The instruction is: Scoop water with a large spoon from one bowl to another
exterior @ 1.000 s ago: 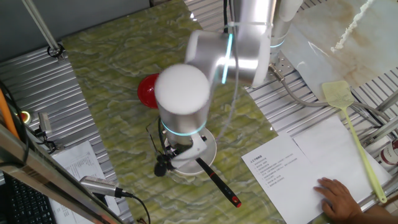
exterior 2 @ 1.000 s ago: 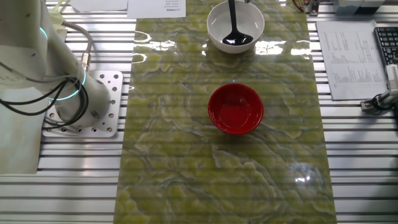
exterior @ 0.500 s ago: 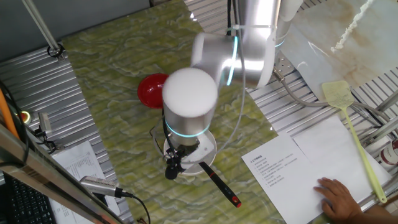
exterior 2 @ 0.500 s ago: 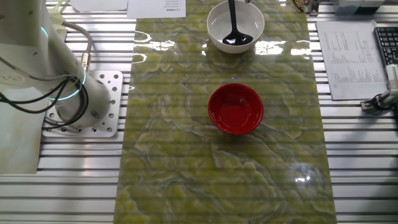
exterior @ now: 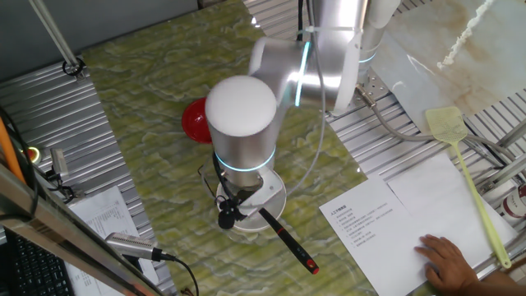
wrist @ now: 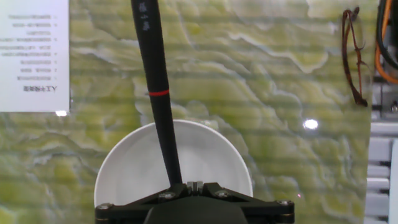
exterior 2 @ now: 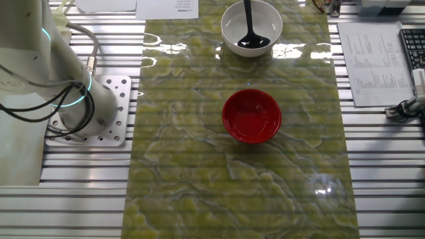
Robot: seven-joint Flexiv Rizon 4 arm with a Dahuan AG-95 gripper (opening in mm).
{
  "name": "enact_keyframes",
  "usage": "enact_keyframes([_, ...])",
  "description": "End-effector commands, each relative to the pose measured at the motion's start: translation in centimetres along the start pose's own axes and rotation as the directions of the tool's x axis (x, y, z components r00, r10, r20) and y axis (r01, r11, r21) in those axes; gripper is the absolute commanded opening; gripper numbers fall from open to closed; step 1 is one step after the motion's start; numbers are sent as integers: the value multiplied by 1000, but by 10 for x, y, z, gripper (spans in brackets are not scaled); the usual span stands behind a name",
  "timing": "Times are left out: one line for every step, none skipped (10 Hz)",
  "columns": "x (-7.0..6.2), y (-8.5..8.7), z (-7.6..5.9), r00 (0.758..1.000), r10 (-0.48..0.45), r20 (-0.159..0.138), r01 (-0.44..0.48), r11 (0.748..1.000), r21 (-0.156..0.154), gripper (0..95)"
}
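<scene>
Ladle (exterior 2: 247, 26) sits with its black cup inside the white bowl (exterior 2: 229, 32), handle leaning over the rim and out across the green marbled surface (exterior 2: 186, 153). From one fixed view the handle (exterior: 288, 241) runs away from the bowl toward a printed sheet (exterior: 362, 220) and ends in a red tip lying just short of that sheet. The hand view shows the handle (wrist: 157, 93) rising out of the bowl (wrist: 211, 155) with a thin red band partway up.

Arm hangs directly over the white bowl (exterior: 275, 197), its large rounded joint covering only the bowl's far edge. End effector (exterior: 228, 215) is well above the bowl rim. In the hand view the end effector (wrist: 193, 186) shows as a dark bar at the bottom edge, with the handle disappearing at its middle. Cannot tell whether the fingers are clenched on the handle or parted.

Red bowl (exterior 2: 252, 117) stands alone near the middle of the surface, well apart from the white bowl; its inside looks glossy. From one fixed view only its edge (exterior: 194, 122) shows beside the arm.

Yellow-green fly swatter (exterior: 460, 156) lies off the surface beside blank paper, and a person's hand (exterior: 448, 261) rests on that paper.
</scene>
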State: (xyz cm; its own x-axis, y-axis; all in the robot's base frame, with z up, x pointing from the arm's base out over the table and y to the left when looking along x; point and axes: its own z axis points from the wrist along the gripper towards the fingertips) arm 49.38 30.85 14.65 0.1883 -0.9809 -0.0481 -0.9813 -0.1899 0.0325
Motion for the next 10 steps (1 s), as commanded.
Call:
enact_keyframes([-12, -1, 0, 1000, 6, -20, -6, 1000, -4, 0])
enact_keyframes([-15, 0, 0, 1000, 6, -20, -6, 1000, -4, 190])
enact_keyframes([-20, 1, 1, 1000, 0, -21, 0, 1000, -3, 190])
enact_keyframes([-23, 2, 2, 1000, -11, -18, 11, 1000, -1, 190])
enact_keyframes([-25, 2, 3, 1000, -29, -1, 29, 1000, 2, 190])
enact_keyframes([-27, 3, 3, 999, -35, 2, 35, 999, 2, 190])
enact_keyframes([-30, 4, 4, 999, -33, 1, 33, 999, 0, 190])
enact_keyframes([-36, 6, 5, 1000, -26, -3, 26, 1000, -2, 190])
enact_keyframes([-38, 7, 6, 1000, -19, -4, 19, 1000, -2, 190])
enact_keyframes([-40, 7, 6, 1000, -13, -9, 13, 1000, -2, 190])
